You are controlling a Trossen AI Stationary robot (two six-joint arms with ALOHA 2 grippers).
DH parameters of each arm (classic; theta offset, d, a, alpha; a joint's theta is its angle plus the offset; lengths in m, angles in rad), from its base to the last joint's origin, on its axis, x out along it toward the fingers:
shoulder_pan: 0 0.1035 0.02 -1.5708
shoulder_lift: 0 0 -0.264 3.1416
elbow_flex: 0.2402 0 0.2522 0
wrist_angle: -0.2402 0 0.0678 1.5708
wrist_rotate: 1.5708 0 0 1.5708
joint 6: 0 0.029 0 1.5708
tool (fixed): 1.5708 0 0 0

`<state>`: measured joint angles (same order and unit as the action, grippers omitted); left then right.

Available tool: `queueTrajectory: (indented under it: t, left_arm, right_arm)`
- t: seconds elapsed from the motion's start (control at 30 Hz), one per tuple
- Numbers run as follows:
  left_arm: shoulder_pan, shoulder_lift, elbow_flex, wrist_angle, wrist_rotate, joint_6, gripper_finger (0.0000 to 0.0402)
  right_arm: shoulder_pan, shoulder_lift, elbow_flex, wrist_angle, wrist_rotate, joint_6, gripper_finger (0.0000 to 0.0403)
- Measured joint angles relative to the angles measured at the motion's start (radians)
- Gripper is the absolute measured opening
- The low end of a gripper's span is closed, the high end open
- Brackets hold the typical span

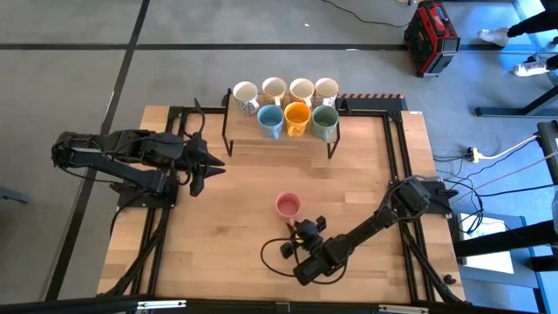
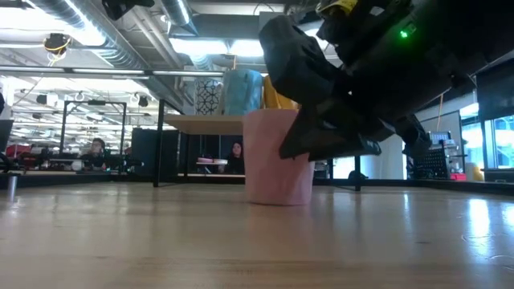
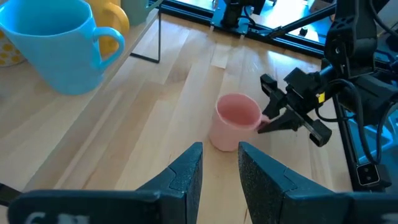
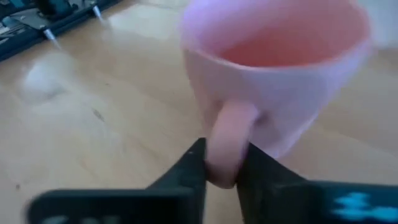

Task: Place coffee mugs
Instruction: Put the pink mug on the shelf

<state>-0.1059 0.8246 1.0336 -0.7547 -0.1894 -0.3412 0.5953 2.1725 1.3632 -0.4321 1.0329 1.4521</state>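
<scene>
Now, right gripper [image 4: 222, 163]: pinched on pink mug's [image 1: 288, 205] handle, from 5 o'clock.
Left gripper [image 3: 219, 171]: narrowly parted, empty, at 9 o'clock.

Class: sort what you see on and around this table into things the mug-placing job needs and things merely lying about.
Job:
pink mug, handle between the right gripper fingers
seven mugs on the rack
left gripper, waiting

Lying about:
red case
cables

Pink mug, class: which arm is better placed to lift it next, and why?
The right. Its claw already pinches the pink mug by the handle, while the left claw waits apart near the rack.
</scene>
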Motion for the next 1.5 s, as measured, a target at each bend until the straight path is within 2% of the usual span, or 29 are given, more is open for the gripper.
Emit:
queueTrajectory:
  t: [0.07,0.1,0.23,0.37,0.6,0.9,1.1,1.5]
  left_arm:
    - [0.000,0.000,0.000,0.000,0.000,0.002,0.0096]
    - [0.000,0.000,0.000,0.000,0.000,0.002,0.0096]
    - [0.000,0.000,0.000,0.000,0.000,0.002,0.0096]
    - [0.000,0.000,0.000,0.000,0.000,0.003,0.0096]
    - [0.000,-0.050,0.000,-0.019,0.049,0.003,0.0096]
    - [0.000,-0.186,0.000,-0.047,0.048,0.007,0.0096]
    - [0.001,-0.234,0.000,-0.047,0.050,0.082,0.0096]
    - [0.001,-0.243,0.000,-0.047,0.050,0.116,0.0096]
  right_arm:
    - [0.000,-0.002,0.001,-0.009,0.002,-0.003,0.0026]
    - [0.000,-0.001,0.002,-0.011,-0.004,-0.013,0.0023]
    - [-0.001,-0.003,0.002,-0.015,-0.031,-0.054,0.0032]
    - [-0.006,-0.005,0.014,-0.021,-0.052,-0.108,0.0023]
    - [-0.047,-0.001,0.128,-0.016,-0.107,-0.300,0.0023]
    - [-0.184,-0.001,0.341,-0.013,-0.059,-0.511,0.0023]
    - [-0.310,-0.002,0.492,-0.012,-0.069,-0.650,0.0023]
    - [-0.484,-0.002,0.633,-0.011,-0.246,-0.855,0.0023]
